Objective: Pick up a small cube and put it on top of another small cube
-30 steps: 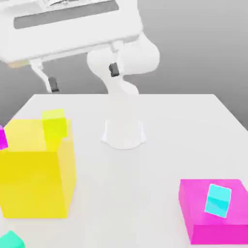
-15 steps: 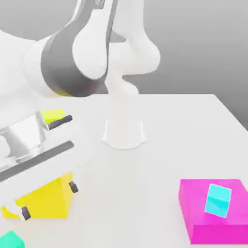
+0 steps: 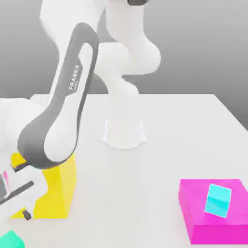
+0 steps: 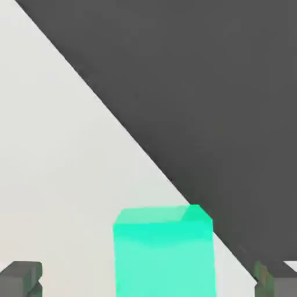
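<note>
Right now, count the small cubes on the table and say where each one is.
2. A teal-green cube sits at the table's near corner on the exterior view's left, by the yellow block. A cyan cube rests on the pink block. The arm may hide others.

The small teal-green cube (image 4: 163,251) sits near the white table's (image 3: 164,140) edge, between the gripper's (image 4: 148,281) spread fingertips (image 4: 21,277).

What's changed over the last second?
The arm swung down from the top of the exterior view to its lower left, in front of the big yellow cube. The open gripper now straddles the small teal-green cube; nothing gripped. Cyan cube on the magenta block stayed put.
</note>
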{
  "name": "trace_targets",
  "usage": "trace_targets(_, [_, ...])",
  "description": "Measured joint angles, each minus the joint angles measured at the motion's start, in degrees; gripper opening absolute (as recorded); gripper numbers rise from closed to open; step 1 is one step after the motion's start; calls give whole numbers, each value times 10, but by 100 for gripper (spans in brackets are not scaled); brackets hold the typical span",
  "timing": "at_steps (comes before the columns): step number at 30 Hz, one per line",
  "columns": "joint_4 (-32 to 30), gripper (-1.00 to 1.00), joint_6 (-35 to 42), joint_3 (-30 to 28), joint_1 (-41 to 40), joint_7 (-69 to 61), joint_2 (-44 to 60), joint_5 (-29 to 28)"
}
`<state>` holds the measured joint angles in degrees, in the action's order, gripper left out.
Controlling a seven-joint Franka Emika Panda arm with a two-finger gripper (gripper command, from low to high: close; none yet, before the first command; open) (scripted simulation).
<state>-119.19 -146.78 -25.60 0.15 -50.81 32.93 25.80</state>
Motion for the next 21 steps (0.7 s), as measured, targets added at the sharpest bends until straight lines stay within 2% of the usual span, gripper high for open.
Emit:
trace_targets(1, [6,0,-16,13,-11,-10,22,12])
trace_targets(2, [11,-100,-28,23,-19,-17,38,21])
trace_targets(8, [13,-100,-33,28,-23,-21,46,25])
trace_targets(10, [6,-100,-16,13,-11,-11,22,10])
trace_targets(13, [-12,-100,26,-12,19,18,-31,-24])
trace_targets(21, [-61,-100,94,29,134,105,-92,-61])
